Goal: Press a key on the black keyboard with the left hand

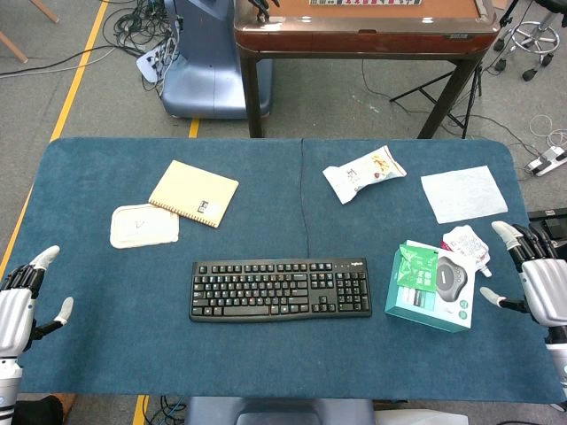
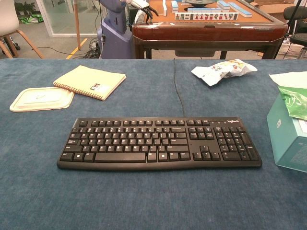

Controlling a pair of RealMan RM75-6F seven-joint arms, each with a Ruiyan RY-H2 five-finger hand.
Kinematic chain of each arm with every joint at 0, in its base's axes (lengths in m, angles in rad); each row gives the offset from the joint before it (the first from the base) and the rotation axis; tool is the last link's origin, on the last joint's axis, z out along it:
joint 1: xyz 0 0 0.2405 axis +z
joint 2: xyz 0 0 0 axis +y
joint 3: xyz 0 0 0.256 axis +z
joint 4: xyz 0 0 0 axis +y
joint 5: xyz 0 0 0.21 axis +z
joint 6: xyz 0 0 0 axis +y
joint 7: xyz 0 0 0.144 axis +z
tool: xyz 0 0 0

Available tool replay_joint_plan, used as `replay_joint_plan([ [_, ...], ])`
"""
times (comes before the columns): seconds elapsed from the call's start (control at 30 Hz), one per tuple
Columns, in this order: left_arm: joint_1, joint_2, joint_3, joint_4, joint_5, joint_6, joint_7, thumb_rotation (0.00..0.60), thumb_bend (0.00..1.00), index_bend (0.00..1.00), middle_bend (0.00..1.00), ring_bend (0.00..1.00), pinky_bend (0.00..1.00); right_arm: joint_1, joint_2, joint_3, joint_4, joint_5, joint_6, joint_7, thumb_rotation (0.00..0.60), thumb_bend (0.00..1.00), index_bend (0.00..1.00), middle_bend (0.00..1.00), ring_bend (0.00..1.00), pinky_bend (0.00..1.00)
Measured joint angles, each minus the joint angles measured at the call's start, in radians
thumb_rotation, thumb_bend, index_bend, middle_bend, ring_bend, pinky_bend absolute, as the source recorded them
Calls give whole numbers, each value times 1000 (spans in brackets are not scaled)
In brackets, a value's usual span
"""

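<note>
The black keyboard (image 1: 280,289) lies flat near the front middle of the blue table, its cable running toward the far edge; the chest view shows the keyboard (image 2: 159,143) close up with no hand near it. My left hand (image 1: 19,297) hangs at the table's left edge, well left of the keyboard, fingers apart and holding nothing. At the right edge, my right hand (image 1: 534,276) is likewise spread and empty. Neither hand appears in the chest view.
A yellow notebook (image 1: 194,193) and a white lid (image 1: 143,225) lie far left of the keyboard. A snack bag (image 1: 363,173), a white cloth (image 1: 463,193) and a teal box (image 1: 431,286) with a green packet occupy the right side. A wooden table (image 1: 363,27) stands beyond.
</note>
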Motion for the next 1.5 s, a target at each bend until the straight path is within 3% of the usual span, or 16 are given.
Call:
replay_joint_plan([
  [0.33,-7,6,-7,9,15,0,-29,600,338,67,123,164,131,-3,12,7,-6,1,12,-3,600,105,53,129,83,68],
  [0.4,-15,13,-9,15,27,-6,-44,600,338,67,167,201,142,-4,14,10,-8,2,15,-5,600,106,53,130,83,68],
  [0.47,-23,22,-10,15,32,-19,-51,600,338,67,295,326,229,-3,14,11,-9,4,14,-6,600,106,53,130,83,68],
  [0.57,-47,42,-8,13,41,-67,-64,600,338,73,468,517,554,0,16,10,-11,4,8,-8,600,105,53,129,83,68],
  [0.67,-86,62,-7,15,55,-133,-75,600,346,104,671,697,777,1,19,11,-18,1,9,-14,600,105,53,129,83,68],
  [0.73,-115,73,-7,15,62,-177,-81,600,387,136,782,795,879,0,22,11,-23,1,11,-19,600,105,53,129,84,68],
  [0.87,-184,93,-12,12,75,-271,-93,600,491,183,902,907,979,-1,25,11,-29,3,11,-24,600,105,53,129,83,68],
  [1.03,-270,116,-15,-2,74,-418,-108,600,538,203,972,969,1000,1,27,11,-40,2,8,-36,600,105,53,129,83,68],
  [1.27,-435,142,-20,-36,21,-696,-113,600,578,128,983,980,1000,5,23,9,-43,5,-4,-45,600,105,53,129,83,68],
  [1.5,-578,112,-30,-43,-87,-871,-40,600,585,66,983,981,1000,10,19,8,-45,5,-14,-51,600,105,53,129,83,68],
])
